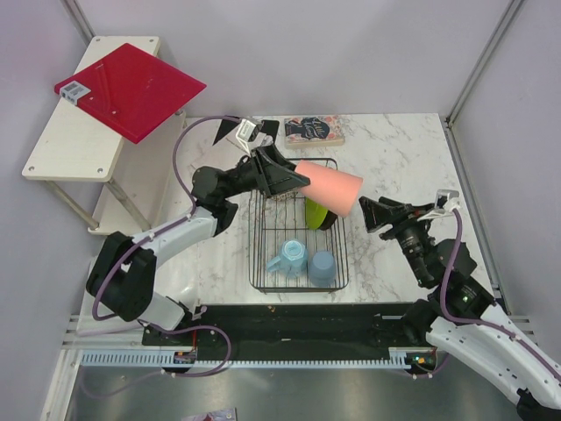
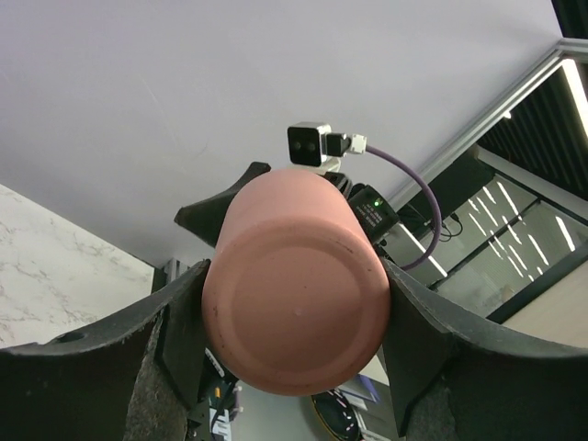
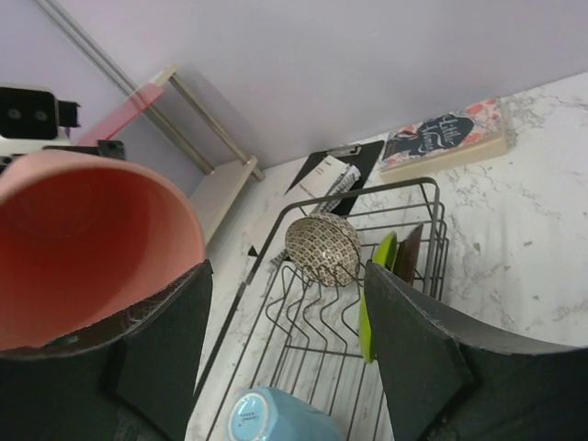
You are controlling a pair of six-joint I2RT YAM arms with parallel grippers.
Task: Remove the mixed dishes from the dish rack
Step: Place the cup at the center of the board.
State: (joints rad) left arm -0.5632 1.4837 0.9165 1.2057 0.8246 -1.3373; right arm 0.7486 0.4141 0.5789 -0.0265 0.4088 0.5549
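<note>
My left gripper (image 1: 294, 180) is shut on the pink cup (image 1: 331, 189) and holds it on its side above the black wire dish rack (image 1: 256, 254). In the left wrist view the cup's base (image 2: 294, 303) fills the space between both fingers. My right gripper (image 1: 370, 213) is open and empty, just right of the cup's open mouth (image 3: 87, 239). In the rack are a light blue mug (image 1: 288, 257), a darker blue cup (image 1: 323, 266), a lime green plate (image 1: 314, 213) on edge and a dark-backed plate (image 3: 410, 253). The speckled bowl (image 3: 322, 248) shows plainly only in the right wrist view.
A flat red square board (image 1: 130, 88) lies on the white wooden shelf (image 1: 61, 140) at the far left. A book (image 1: 313, 130) lies on the marble table behind the rack, with a black-and-white object (image 1: 235, 132) to its left.
</note>
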